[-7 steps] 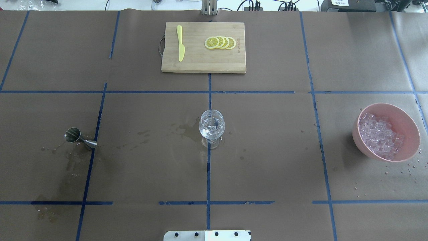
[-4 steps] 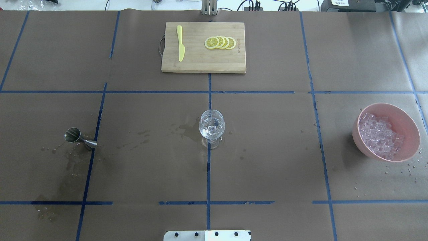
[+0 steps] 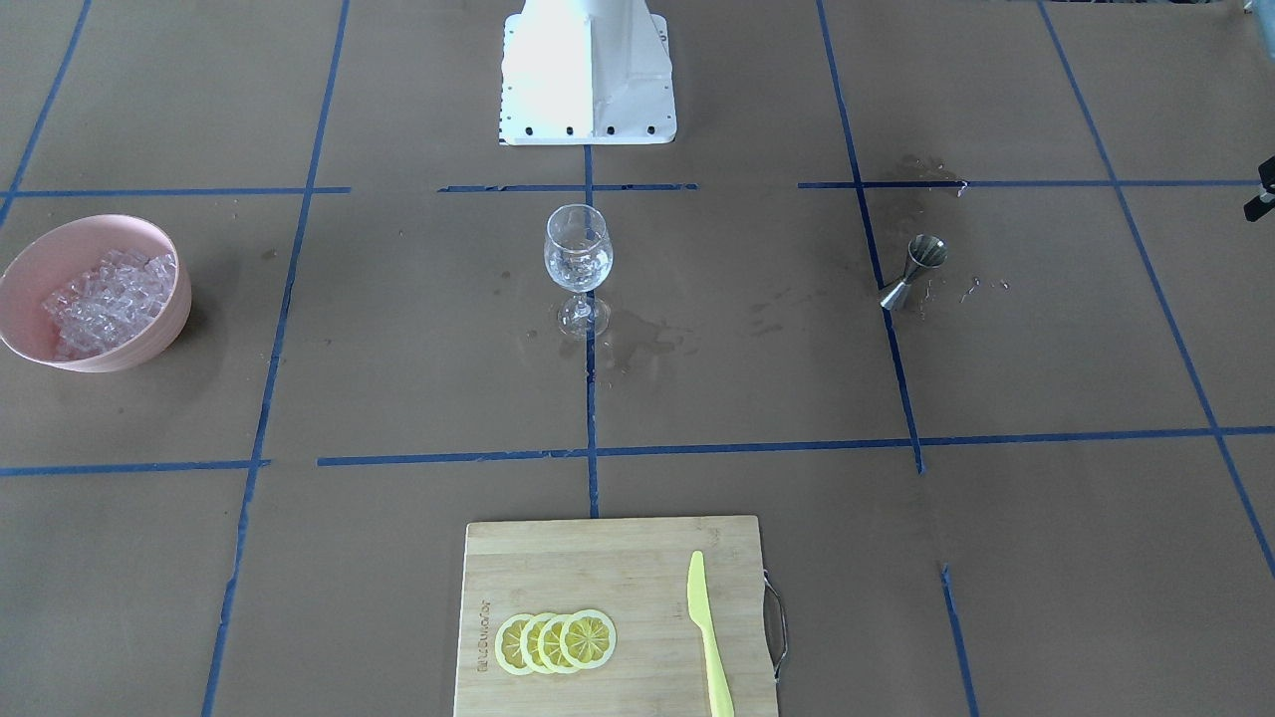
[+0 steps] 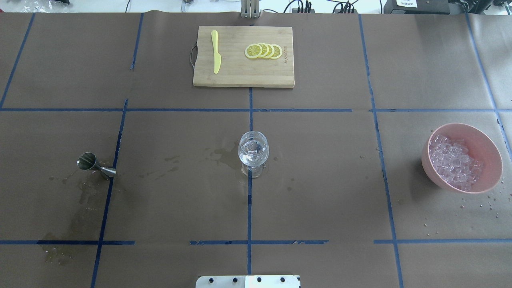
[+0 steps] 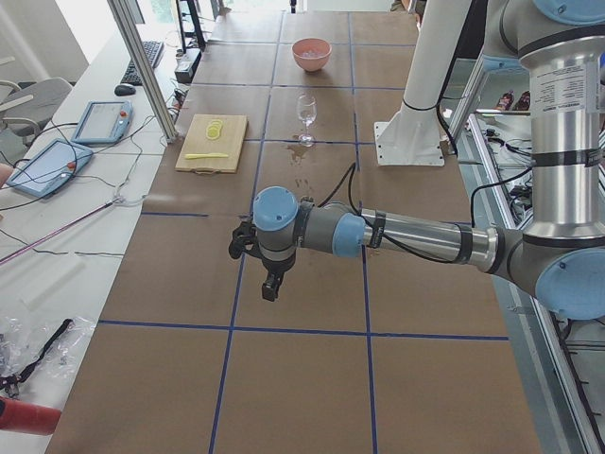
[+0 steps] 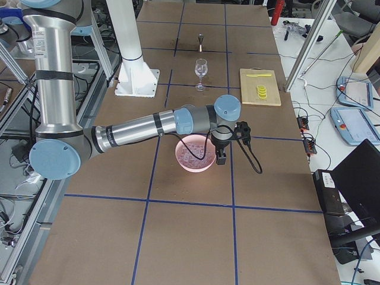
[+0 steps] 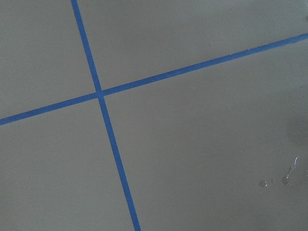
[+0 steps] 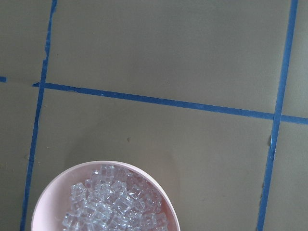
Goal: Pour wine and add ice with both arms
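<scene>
The wine glass (image 4: 253,152) stands at the table's middle with clear, glinting contents; no coloured wine shows. The ice (image 4: 454,162) fills a pink bowl (image 4: 489,146) at the right; the right wrist view looks down on the ice (image 8: 113,209) at its lower left. My right gripper (image 6: 221,157) hangs just past the pink bowl (image 6: 181,159), on the side away from my base. My left gripper (image 5: 269,282) points down over bare paper at the table's left end. Both show only in the side views, wide open and empty.
A steel jigger (image 4: 96,165) stands at the left among wet stains. At the far edge lies a wooden cutting board (image 4: 280,74) with lemon slices (image 4: 263,51) and a yellow knife (image 4: 216,52). The white base plate (image 4: 248,281) sits at the near edge.
</scene>
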You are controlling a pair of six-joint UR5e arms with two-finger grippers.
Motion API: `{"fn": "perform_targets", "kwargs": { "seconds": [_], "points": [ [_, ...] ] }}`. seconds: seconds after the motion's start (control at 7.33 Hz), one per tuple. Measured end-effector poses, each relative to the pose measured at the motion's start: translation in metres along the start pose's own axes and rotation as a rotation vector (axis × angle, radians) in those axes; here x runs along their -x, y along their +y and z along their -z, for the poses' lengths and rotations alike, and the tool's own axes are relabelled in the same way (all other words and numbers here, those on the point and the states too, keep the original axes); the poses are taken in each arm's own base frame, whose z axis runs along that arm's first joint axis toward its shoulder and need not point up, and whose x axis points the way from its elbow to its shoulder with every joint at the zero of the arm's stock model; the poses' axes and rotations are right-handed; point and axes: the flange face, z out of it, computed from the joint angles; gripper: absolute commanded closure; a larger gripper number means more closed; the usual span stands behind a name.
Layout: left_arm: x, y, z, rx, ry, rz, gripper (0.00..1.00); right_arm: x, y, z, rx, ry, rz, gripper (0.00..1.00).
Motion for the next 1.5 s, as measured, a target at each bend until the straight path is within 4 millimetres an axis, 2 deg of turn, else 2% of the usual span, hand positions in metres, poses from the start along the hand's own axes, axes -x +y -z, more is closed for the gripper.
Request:
{"fn": "perform_targets", "kwargs": {
  "seconds": [0.27,0.41,0.68,1.09,1.5],
  "points": [
    [0.001,-0.02,0.0,-0.01,0.004,-0.011,0.0,-0.011,-0.001,-0.008,0.014,-0.001,-0.02,0.0],
    [0.002,-0.022,0.001,-0.011,0.007,-0.011,0.0,-0.015,0.0,-0.007,0.012,-0.002,-0.029,0.0],
    [0.002,-0.017,0.005,-0.017,0.007,-0.007,0.0,-0.032,0.012,-0.004,0.01,0.002,-0.061,0.0],
    [0.02,-0.009,-0.01,0.013,0.005,0.032,0.0,-0.06,0.024,-0.007,0.017,0.032,-0.105,0.0],
    [0.025,-0.005,-0.011,0.018,-0.001,0.043,0.0,-0.066,0.027,-0.01,0.021,0.042,-0.113,0.0]
  ]
}}
